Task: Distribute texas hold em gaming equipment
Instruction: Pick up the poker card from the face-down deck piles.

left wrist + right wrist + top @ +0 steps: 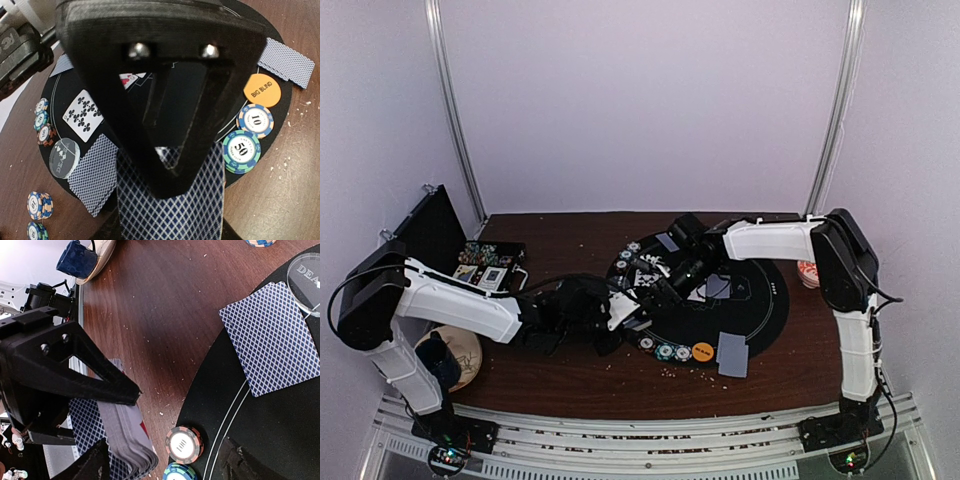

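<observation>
My left gripper (617, 318) is shut on a deck of blue-backed playing cards (170, 212), held just off the near-left rim of the round black mat (772, 300). My right gripper (165, 466) hangs open at the deck (125, 435), over a red 100 chip (184, 444) and a teal chip (179, 473) at the mat's edge; the end of the deck sits between its fingers. On the mat lie a face-up club card (83, 114), face-down cards (95, 172), a clear dealer button (65, 157), an orange Big Blind disc (262, 90) and striped chips (242, 150).
An open chip case (485, 265) with its black lid up stands at the back left. A plate (465, 345) with a dark blue object is at the near left. A small red-and-white bowl (807, 272) sits at the right. More chips (39, 205) lie off the mat.
</observation>
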You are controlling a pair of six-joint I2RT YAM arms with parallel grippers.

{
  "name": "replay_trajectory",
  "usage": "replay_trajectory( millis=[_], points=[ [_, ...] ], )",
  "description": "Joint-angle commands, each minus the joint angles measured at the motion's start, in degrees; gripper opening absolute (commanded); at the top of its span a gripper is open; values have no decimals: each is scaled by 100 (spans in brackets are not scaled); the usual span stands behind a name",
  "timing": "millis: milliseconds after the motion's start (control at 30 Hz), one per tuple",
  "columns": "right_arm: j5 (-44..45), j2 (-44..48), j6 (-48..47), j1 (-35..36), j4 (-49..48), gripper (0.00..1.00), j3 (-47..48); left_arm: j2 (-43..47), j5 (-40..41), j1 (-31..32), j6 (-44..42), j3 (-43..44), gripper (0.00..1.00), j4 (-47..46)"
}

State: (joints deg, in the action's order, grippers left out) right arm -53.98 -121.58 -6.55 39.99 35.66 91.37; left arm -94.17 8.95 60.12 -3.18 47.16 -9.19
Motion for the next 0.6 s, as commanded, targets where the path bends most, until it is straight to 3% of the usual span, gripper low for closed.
replay_trajectory(
  millis=[0,233,567],
  points=[
    [-88,-104,222,75,-297,76,170,173,-95,35,-63,73,23,-320],
    [26,-271,401,123,-476,74,316,174,-113,44,-75,74,23,-312],
    [660,-79,58,35,-385,57,206,183,-113,44,-77,70,23,-303]
  ],
)
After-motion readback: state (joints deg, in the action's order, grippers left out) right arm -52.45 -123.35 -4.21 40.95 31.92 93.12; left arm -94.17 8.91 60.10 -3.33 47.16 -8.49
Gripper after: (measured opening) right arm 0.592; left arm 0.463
